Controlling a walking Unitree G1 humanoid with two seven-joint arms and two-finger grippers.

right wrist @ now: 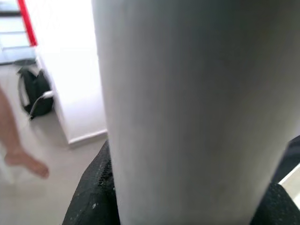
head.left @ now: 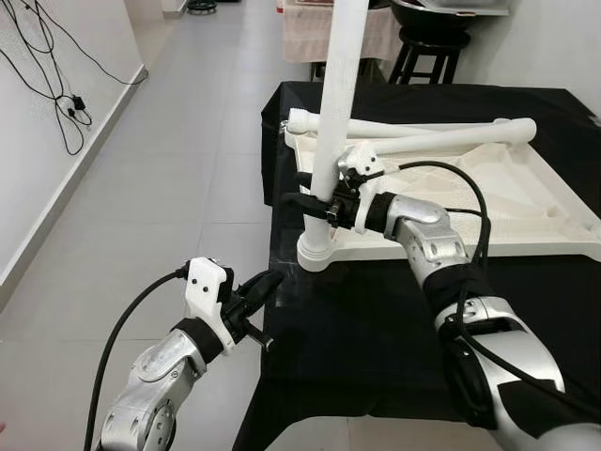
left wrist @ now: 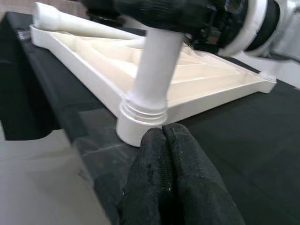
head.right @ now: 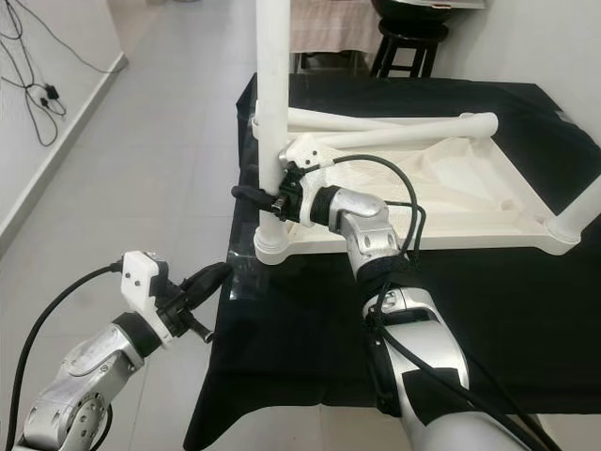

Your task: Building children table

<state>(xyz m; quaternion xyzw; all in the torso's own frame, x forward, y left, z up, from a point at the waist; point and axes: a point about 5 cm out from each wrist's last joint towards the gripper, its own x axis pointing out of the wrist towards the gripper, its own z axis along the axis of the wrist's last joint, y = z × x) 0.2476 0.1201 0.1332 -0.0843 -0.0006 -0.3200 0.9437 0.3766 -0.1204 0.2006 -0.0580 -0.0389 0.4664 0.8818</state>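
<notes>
— What's around you?

— Grey tiled floor (head.left: 188, 169), a white wall with black cables (head.left: 56, 85) on my left, and before me a table under a black cloth (head.left: 376, 329). On the cloth, toward its far side, the white tabletop (head.left: 526, 202) lies underside up, ribs showing.

— Start from your left. What is that arm doing?

— My left gripper (head.left: 255, 289) hangs just off the table's left edge, higher than the cloth, fingers pressed together on nothing. In its wrist view the fingertips (left wrist: 164, 140) point at the socket collar (left wrist: 136, 126) at the tabletop's near-left corner, close to it but apart.

— And the leg?

— The upright leg (head.left: 336, 103) stands in that corner socket, its long axis near vertical, leaning a touch, top end running out past the frame. Two loose legs (head.left: 423, 139) lie across the tabletop's far side, long axes running left to right along the far edge.

— Your right side?

— My right gripper (head.left: 324, 209) is clamped on the upright leg, low down, a little above the collar.

— How do you expect it to handle?

— I judge it hollow plastic: light, stiff, smooth enough to slip if I twist hard. A thread shows at the foot, so it likely screws in. Holding low keeps the tall end from swaying; I'd steady the tabletop's corner with the left, since the light slab may turn on the cloth.
</notes>
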